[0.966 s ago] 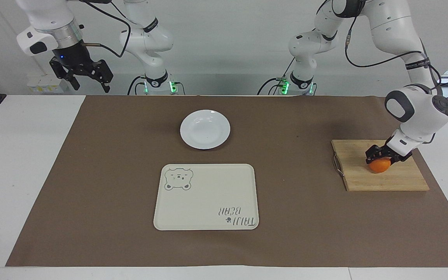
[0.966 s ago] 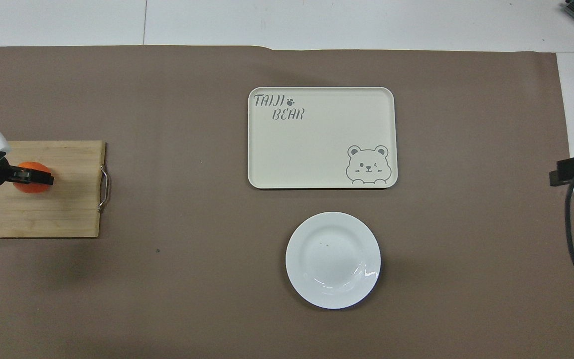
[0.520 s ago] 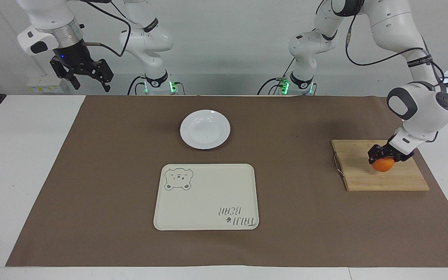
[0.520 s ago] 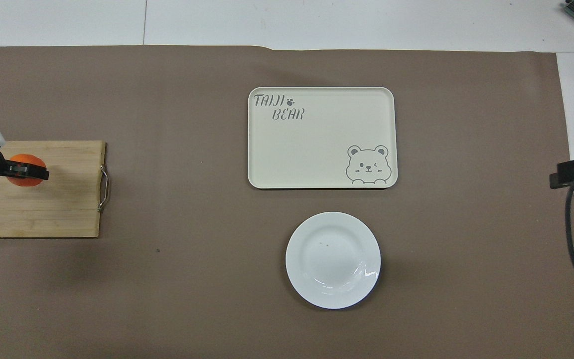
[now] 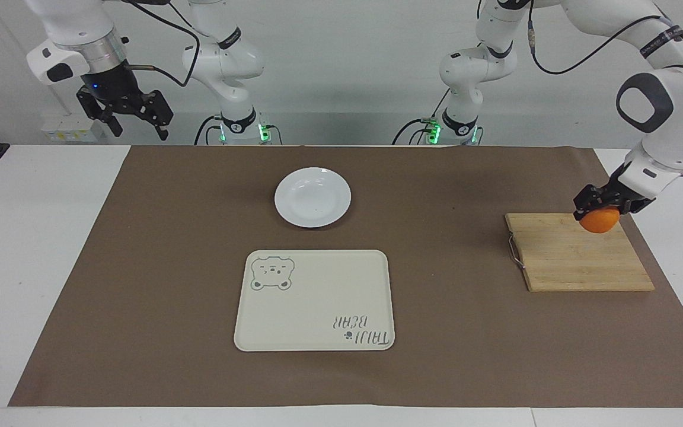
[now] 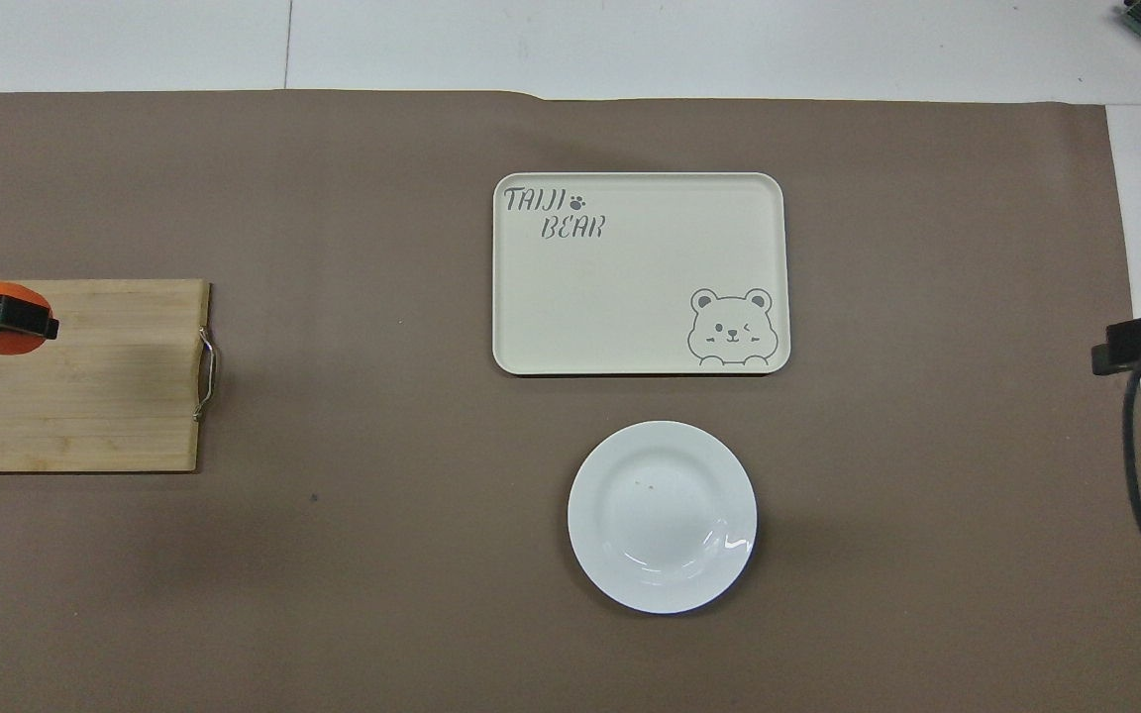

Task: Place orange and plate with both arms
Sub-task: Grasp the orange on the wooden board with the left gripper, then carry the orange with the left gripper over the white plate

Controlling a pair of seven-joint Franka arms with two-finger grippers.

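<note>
Orange, pinched by the left gripper above the cutting board's corner, could slip out; right gripper waits open.

The plate looks glossy white, like glazed ceramic. The cutting board is pale grained wood with a metal handle. A matt brown paper-like sheet covers the desk.

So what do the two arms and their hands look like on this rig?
Both arms are glossy white and jointed, with dark grey round joint caps, black bands and loose black cables. Green lights glow at their bases. The left hand and right hand are black, two-fingered, the right with a small blue light.
</note>
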